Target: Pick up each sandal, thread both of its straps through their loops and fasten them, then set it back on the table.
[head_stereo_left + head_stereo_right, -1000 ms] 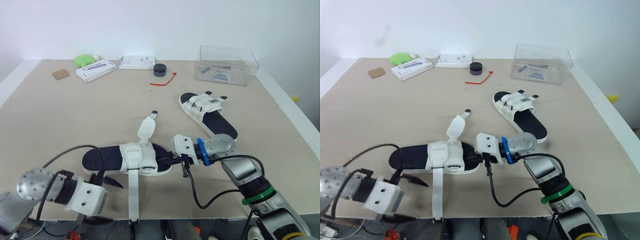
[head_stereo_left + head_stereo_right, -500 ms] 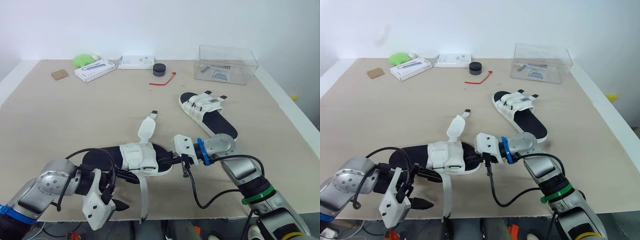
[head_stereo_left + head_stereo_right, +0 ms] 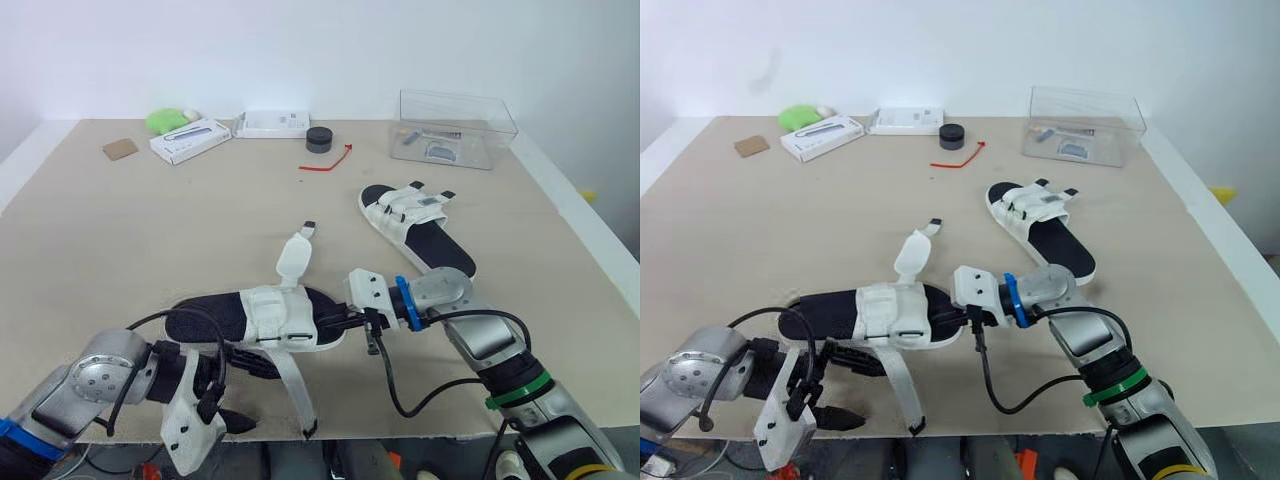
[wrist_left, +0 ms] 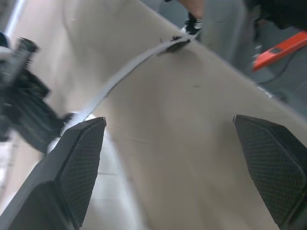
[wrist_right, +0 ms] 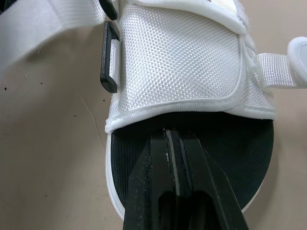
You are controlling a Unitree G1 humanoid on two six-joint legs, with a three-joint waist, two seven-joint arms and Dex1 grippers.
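Observation:
The near sandal [image 3: 270, 318] has a black sole and a white upper and lies flat by the table's front edge. One strap flap [image 3: 293, 258] stands up behind it. Its long strap [image 3: 295, 385] slants from the upper to the table edge, also seen as the pale strap [image 4: 124, 72]. My right gripper [image 3: 338, 325] is shut, its fingers [image 5: 177, 187] resting on the toe of the insole. My left gripper [image 3: 243, 392] is open beside the long strap, with nothing between its fingers [image 4: 79, 163]. A second sandal [image 3: 415, 225] lies farther back on the right.
A clear plastic box [image 3: 457, 128] stands at the back right. A black puck [image 3: 319, 139], a red tie [image 3: 328, 160], two white boxes [image 3: 191, 139] [image 3: 273, 123], a green object [image 3: 167, 120] and a brown card [image 3: 119, 149] line the back. The table edge [image 3: 400, 432] runs close in front.
My left gripper has turned and shifted a little at the sandal's near side. The long strap has swung from hanging straight down to slanting right. The right arm has stayed put.

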